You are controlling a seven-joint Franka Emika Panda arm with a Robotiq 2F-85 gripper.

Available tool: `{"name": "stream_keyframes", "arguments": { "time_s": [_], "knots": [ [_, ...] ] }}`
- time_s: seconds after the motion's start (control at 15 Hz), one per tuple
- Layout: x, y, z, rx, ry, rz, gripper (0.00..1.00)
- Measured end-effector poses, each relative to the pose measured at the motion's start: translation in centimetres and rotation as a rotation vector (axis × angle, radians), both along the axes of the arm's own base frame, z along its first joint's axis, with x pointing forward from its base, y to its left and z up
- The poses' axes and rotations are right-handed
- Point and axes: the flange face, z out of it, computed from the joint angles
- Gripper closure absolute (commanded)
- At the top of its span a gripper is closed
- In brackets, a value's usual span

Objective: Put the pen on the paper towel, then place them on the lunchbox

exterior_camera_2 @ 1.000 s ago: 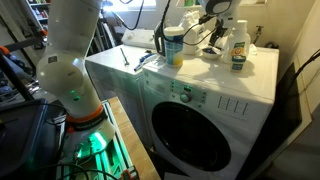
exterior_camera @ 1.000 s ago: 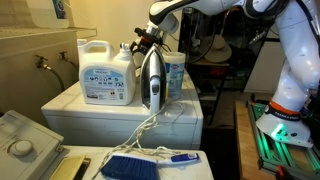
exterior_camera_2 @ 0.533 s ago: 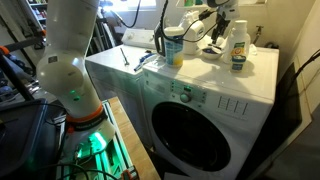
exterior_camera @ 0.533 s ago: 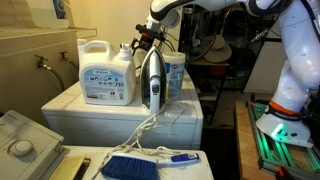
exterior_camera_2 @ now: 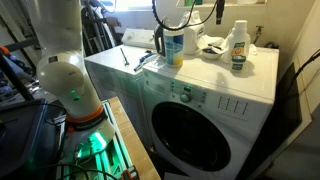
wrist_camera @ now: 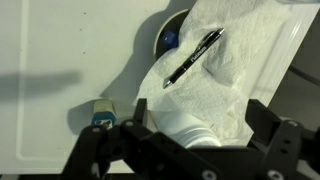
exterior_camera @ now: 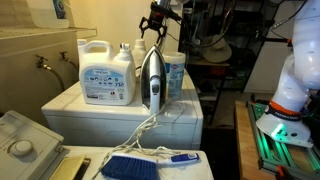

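Note:
A black pen (wrist_camera: 193, 58) lies diagonally on a crumpled white paper towel (wrist_camera: 235, 75). The towel drapes over a dark rounded container, apparently the lunchbox, whose blue-dark edge (wrist_camera: 167, 40) shows at the towel's left. In an exterior view the towel and container (exterior_camera_2: 212, 45) sit on top of the washing machine (exterior_camera_2: 150, 75). My gripper (wrist_camera: 195, 122) is open and empty, high above the towel, with a white bottle top seen between its fingers. It shows raised in both exterior views (exterior_camera: 160, 18) (exterior_camera_2: 217, 12).
On the machine top stand a white detergent jug (exterior_camera: 105, 72), an upright iron (exterior_camera: 152, 80), a tall bottle (exterior_camera: 173, 70) and a small bottle (exterior_camera_2: 238, 45). Small tools (exterior_camera_2: 135, 58) lie at the far edge. A blue brush (exterior_camera: 140, 165) lies in front.
My gripper has risen up and sideways from the paper towel and pen, open and empty. The towel and pen stay where they lay.

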Motion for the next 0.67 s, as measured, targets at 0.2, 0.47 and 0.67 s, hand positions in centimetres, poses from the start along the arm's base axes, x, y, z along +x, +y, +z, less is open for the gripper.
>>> {"name": "stream_keyframes", "arguments": {
  "time_s": [0.2, 0.47, 0.67],
  "knots": [
    [-3.6, -0.3, 3.5, -0.065, -0.025, 0.159, 0.0],
    [-8.6, -0.5, 6.4, -0.153, -0.058, 0.369, 0.0],
    [-11.9, -0.8, 7.4, -0.231, -0.077, 0.521, 0.0]
  ]
}}
